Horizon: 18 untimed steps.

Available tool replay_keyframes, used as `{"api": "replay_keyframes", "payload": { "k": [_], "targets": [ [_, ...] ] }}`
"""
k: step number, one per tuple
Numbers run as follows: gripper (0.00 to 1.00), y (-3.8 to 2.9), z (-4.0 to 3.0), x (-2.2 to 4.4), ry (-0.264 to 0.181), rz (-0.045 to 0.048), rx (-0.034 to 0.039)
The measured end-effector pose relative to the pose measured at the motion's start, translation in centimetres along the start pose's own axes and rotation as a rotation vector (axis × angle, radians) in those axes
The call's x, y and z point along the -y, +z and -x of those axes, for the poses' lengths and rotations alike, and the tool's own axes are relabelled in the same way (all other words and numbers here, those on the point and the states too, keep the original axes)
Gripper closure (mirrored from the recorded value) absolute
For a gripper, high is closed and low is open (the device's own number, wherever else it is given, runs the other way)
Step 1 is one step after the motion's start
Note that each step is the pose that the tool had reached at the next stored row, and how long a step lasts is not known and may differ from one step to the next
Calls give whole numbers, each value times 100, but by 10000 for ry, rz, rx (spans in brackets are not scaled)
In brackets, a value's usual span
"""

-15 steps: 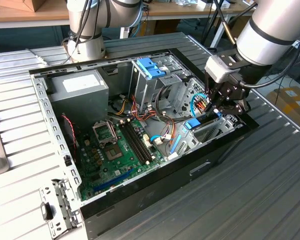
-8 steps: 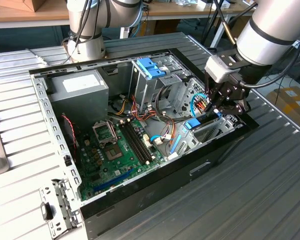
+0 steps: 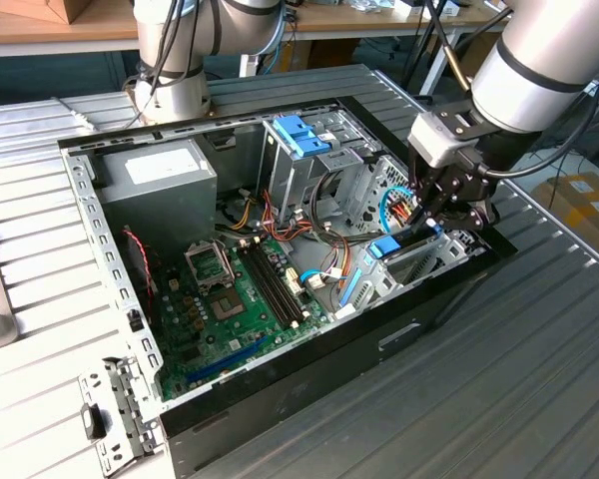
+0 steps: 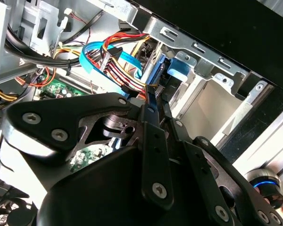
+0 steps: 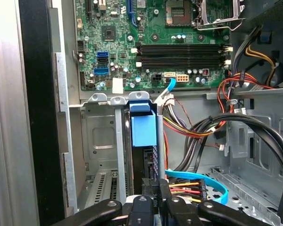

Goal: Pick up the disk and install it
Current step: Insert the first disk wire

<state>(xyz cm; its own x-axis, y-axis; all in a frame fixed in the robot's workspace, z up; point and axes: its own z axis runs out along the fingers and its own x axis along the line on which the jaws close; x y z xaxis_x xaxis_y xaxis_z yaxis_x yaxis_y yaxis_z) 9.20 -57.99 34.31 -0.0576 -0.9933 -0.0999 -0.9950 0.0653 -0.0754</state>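
A: Where is the disk [image 3: 384, 247] now?

B: Inside the PC case [image 3: 309, 384], at the exterior view's right, approx. mid height of the frame. It stands on its edge in a metal bay near the front wall. In the first wrist view its blue end piece [image 5: 144, 128] sits level with the bay's rim, with the dark body below it.

A: And the tool [image 3: 431, 215]?

B: Down in the case, directly at the disk's other end. In both wrist views the two fingers [image 4: 152, 113] stand close together, almost no gap, so I call it closed. If a thin edge of the blue rail is pinched between them, I cannot tell.

A: So how far is the task?

B: My judgement: pick-up is done and the disk is in its slot, so the install is near the end. If it is fully seated or locked, the pics do not show.

A: What is around, anything in the way?

B: Yes. A bundle of coloured wires [image 5: 186, 186] and a flat blue cable [image 5: 212, 181] lie just beside the fingers, very near the disk. The board [image 3: 230, 299] is towards lower left, well apart. The grey power box [image 3: 160, 175] is at upper left, and a blue clip [image 3: 301, 135] is on the cage at top centre. The case lies on a ribbed table [image 3: 539, 389].
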Motion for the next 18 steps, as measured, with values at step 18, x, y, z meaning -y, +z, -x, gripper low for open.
{"api": "replay_keyframes", "payload": {
  "k": [18],
  "targets": [
    [83,17,-3,-4,466,-48,-30]
  ]
}}
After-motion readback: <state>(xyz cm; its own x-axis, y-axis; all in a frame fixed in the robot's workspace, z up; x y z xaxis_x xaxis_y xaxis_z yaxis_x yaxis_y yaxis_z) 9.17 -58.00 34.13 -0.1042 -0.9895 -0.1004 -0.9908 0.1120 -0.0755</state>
